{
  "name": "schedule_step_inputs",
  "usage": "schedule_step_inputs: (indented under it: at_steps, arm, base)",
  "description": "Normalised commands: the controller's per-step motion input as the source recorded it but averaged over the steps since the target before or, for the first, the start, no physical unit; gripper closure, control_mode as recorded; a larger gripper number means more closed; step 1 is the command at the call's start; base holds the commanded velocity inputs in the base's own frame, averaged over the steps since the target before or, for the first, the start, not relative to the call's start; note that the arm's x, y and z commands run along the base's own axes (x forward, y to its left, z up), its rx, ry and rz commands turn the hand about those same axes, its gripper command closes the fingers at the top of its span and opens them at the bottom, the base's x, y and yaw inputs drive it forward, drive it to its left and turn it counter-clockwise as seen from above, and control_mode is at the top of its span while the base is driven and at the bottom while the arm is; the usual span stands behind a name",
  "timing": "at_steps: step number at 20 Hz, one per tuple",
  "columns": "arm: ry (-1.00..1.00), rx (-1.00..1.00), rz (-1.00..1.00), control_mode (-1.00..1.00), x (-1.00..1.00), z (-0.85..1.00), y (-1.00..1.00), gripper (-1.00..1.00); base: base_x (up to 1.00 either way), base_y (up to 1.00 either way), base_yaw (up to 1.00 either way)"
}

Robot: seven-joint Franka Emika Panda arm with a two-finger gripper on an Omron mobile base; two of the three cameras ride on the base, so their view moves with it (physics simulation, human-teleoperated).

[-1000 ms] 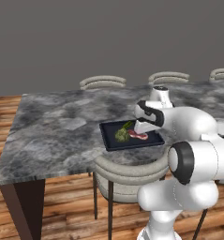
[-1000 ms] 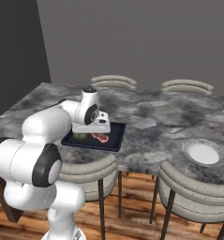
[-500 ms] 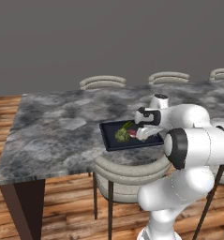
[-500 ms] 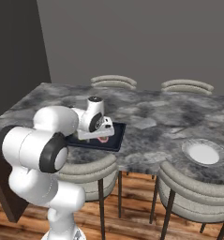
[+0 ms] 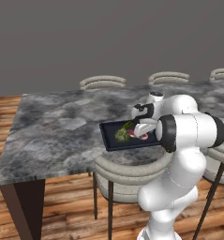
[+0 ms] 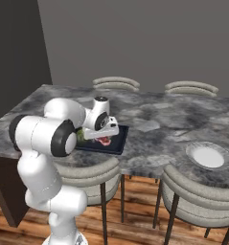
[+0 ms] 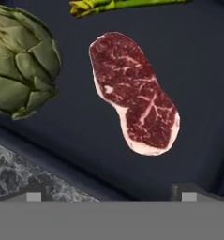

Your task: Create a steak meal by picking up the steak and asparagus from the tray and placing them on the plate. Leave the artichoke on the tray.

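**Open jaws poised above the steak, which lies slantwise ahead of them**

The gripper [image 7: 111, 199] hangs over a black tray [image 7: 197, 70] with its jaws spread wide and nothing between them. In the hand view the two dark fingertips [image 7: 33, 196] rise at the bottom edge, one toward each lower corner.

The steak [image 7: 134, 91] lies flat on the tray, straight ahead of the jaws and roughly midway between them, a little toward the right tip. It is a raw, red, marbled slab with a pale fat rim. Its long axis runs on a diagonal: the nearer, broader end points toward the right tip, and the farther end leans away to the left. The line between the tips therefore crosses the meat at a slant, neither along its length nor squarely across it. In my judgement, a small turn of the wrist would let the jaws close across the narrower width.

The artichoke [image 7: 22, 61] sits ahead and to the left, apart from the steak. The asparagus [image 7: 118, 4] lies beyond the steak, its long axis roughly parallel to the line between the tips.

In the right base view, the plate [image 6: 208, 156] rests well apart from the tray on the marble bench [image 6: 164, 117].
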Motion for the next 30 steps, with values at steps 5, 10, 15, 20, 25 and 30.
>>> schedule_step_inputs:
  at_steps: [5, 10, 15, 20, 25, 30]
  arm:
    - [0.0, 0.0, 0.01, -1.0, 0.26, -0.31, 0.0, -1.0]
    - [0.0, 0.0, 0.01, -1.0, 0.24, -0.3, 0.0, -1.0]
    - [0.0, 0.0, 0.0, -1.0, 0.28, -0.21, 0.0, -1.0]
    - [0.0, 0.0, 0.0, -1.0, 0.21, -0.03, -0.06, -1.0]
    - [0.0, 0.0, 0.0, -1.0, 0.1, -0.05, -0.03, -1.0]
    - [0.0, -0.02, 0.03, -1.0, 0.1, -0.54, 0.0, -1.0]
  base:
    - [0.0, 0.0, 0.0]
    - [0.0, 0.0, 0.0]
    - [0.0, 0.0, 0.0]
    - [0.0, 0.0, 0.0]
    - [0.0, 0.0, 0.0]
    - [0.0, 0.0, 0.0]
